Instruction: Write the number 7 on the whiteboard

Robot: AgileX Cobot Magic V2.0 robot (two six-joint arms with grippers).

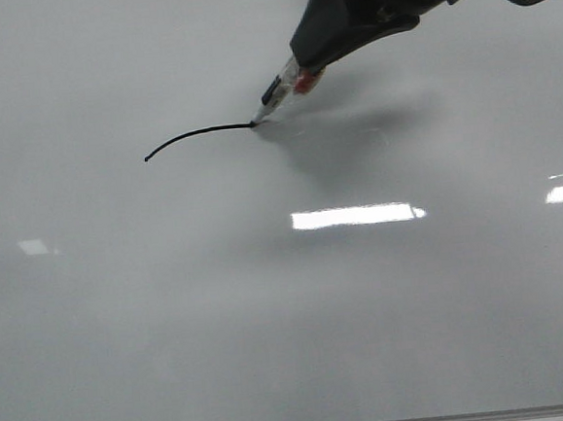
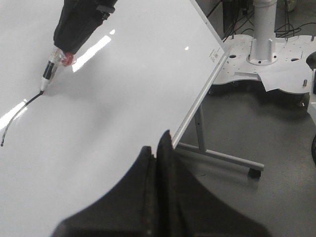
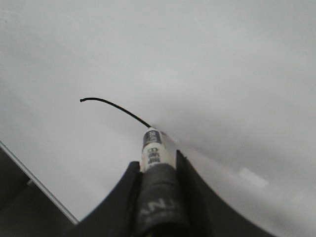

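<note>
right hand gripping marker, tip touching curved stroke's end, whiteboard

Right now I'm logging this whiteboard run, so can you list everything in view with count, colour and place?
whiteboard: one, glossy pale grey-white with a thin grey frame, fills the front view; stands on a grey metal stand in the left wrist view.
number 7: one black stroke, only the curved top bar so far, upper middle of the board; no stem yet.
marker: one, clear and white barrel with black print and a black band, tip touching the right end of the stroke.
light reflections: several bright white patches on the board.
robot base: grey-white, on the floor beyond the board.
right hand: black, shut on the marker.
left hand: black, shut, empty, beside the board's edge.
</note>
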